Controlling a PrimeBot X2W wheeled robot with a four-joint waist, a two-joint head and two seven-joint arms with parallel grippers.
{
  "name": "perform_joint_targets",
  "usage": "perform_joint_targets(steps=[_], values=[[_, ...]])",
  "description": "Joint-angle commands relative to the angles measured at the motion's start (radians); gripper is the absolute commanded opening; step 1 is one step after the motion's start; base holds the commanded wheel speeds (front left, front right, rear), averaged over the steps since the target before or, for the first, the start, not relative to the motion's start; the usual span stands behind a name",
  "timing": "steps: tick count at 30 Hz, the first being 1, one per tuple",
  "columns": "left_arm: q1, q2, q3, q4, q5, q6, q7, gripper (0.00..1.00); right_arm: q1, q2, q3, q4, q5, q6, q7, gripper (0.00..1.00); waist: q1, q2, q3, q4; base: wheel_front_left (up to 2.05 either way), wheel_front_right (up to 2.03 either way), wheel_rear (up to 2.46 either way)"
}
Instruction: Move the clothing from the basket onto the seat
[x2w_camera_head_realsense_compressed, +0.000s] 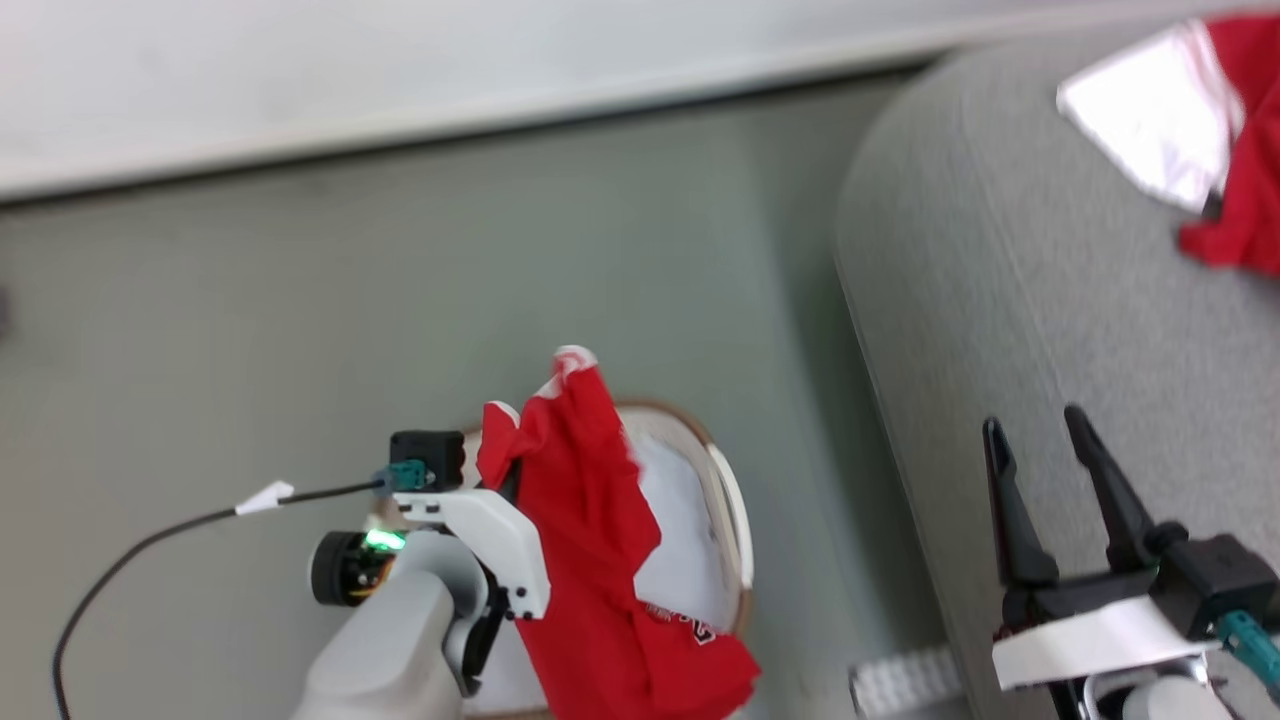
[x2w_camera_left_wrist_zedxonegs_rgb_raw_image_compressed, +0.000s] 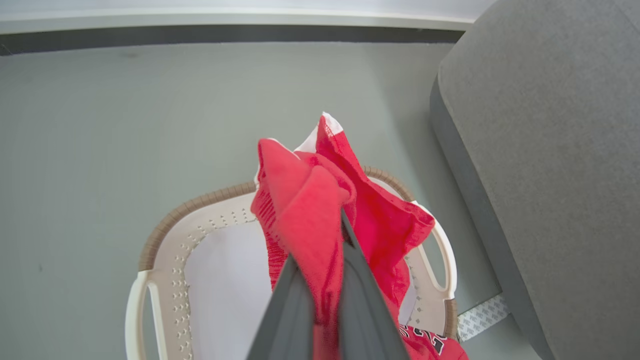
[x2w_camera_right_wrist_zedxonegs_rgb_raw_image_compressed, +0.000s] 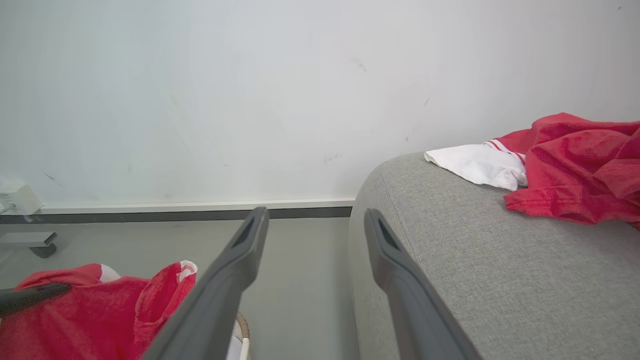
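**A:** Left gripper (x2w_camera_left_wrist_zedxonegs_rgb_raw_image_compressed: 320, 240), state?
**B:** Clamped tight on the red garment (x2w_camera_left_wrist_zedxonegs_rgb_raw_image_compressed: 300, 210); fabric is bunched between the two dark fingers and spills over them; the cloth hangs above the basket (x2w_camera_left_wrist_zedxonegs_rgb_raw_image_compressed: 170, 280), its lower end with dark lettering trailing at the basket's near side.
**A:** The basket itself?
**B:** On the grey floor (x2w_camera_head_realsense_compressed: 250, 300), just beside the seat (x2w_camera_head_realsense_compressed: 1050, 320); brown band round the rim; a pale pad (x2w_camera_left_wrist_zedxonegs_rgb_raw_image_compressed: 225, 285) shows on the bottom.
**A:** What lies between basket and seat?
**B:** A narrow stretch of floor; a white patterned strip (x2w_camera_left_wrist_zedxonegs_rgb_raw_image_compressed: 482, 315) lies at the seat's foot; the seat's rounded side rises next to the basket's handle.
**A:** Right gripper (x2w_camera_head_realsense_compressed: 1033, 420)?
**B:** Jaws spread wide and empty; it stands over the seat's near edge, well apart from the left gripper.
**A:** On the seat?
**B:** A second garment (x2w_camera_right_wrist_zedxonegs_rgb_raw_image_compressed: 575, 160), red with a white panel and striped trim; crumpled toward the far end.
**A:** Surroundings?
**B:** A black cable (x2w_camera_head_realsense_compressed: 150, 540) with a white tag runs off the left wrist; a pale wall (x2w_camera_right_wrist_zedxonegs_rgb_raw_image_compressed: 250, 100) stands behind, with dark skirting (x2w_camera_left_wrist_zedxonegs_rgb_raw_image_compressed: 225, 34) along its base.
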Motion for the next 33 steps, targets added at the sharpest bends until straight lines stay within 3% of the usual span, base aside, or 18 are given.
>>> perform_joint_targets(steps=[1,7,13,23,33], values=[[0.026,0.001,-0.006,-0.020,-0.010,0.003,-0.008,0.00,0.028,-0.002,-0.008,0.001,-0.004,-0.002,0.004,1.00,0.0002,0.0000,-0.156,0.084,0.00,0.00,0.00],[0.071,0.003,-0.007,-0.144,-0.031,0.040,-0.002,0.00,0.112,-0.002,-0.021,-0.016,-0.010,-0.002,0.033,1.00,0.0002,0.0000,-0.284,0.118,0.00,0.00,0.00],[0.104,0.043,0.004,-0.301,-0.039,0.078,0.032,0.00,0.177,-0.001,-0.041,-0.043,-0.017,-0.002,0.058,1.00,0.0002,0.0000,-0.359,0.130,0.00,0.00,0.00],[0.171,0.195,0.030,-0.728,-0.014,0.183,0.187,0.00,0.260,-0.001,-0.047,-0.091,-0.015,-0.002,0.089,1.00,0.0002,0.0000,-0.438,0.122,0.00,0.00,0.00],[0.230,0.268,0.042,-0.944,-0.007,0.242,0.281,0.00,0.299,-0.001,-0.046,-0.110,-0.008,-0.002,0.089,1.00,0.0002,0.0000,-0.458,0.111,0.00,0.00,0.00]])
